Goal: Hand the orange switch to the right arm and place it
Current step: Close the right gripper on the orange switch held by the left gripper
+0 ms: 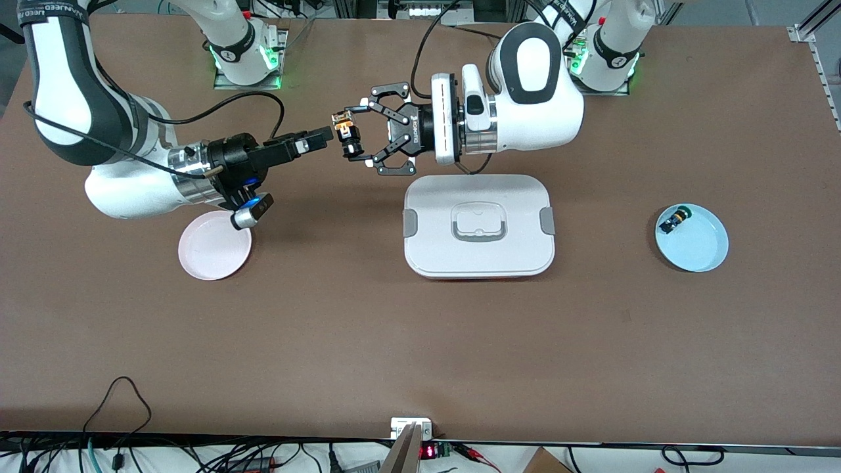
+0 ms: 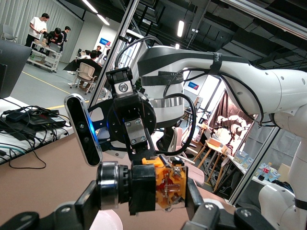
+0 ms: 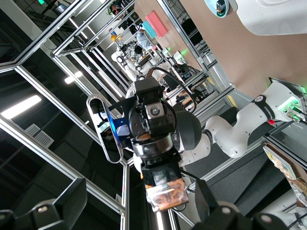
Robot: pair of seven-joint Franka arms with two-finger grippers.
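Switch: tiny orange-capped black push-button switch [image 1: 349,136], light, rigid, slippery; held in the air to the left of white lidded plastic box [image 1: 478,226].
Left gripper [image 1: 355,135]: clamped on it.
Right gripper [image 1: 326,136]: mine, spread wide, beside its brass terminals; I'd pinch the black body.

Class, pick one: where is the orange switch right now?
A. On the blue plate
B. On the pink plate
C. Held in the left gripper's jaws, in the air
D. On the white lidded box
C: the left gripper is shut on the orange switch, held up off the table.

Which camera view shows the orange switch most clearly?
The left wrist view: the orange switch fills it, clamped in the left gripper. The front view shows it small; the right wrist view shows only its terminal end.
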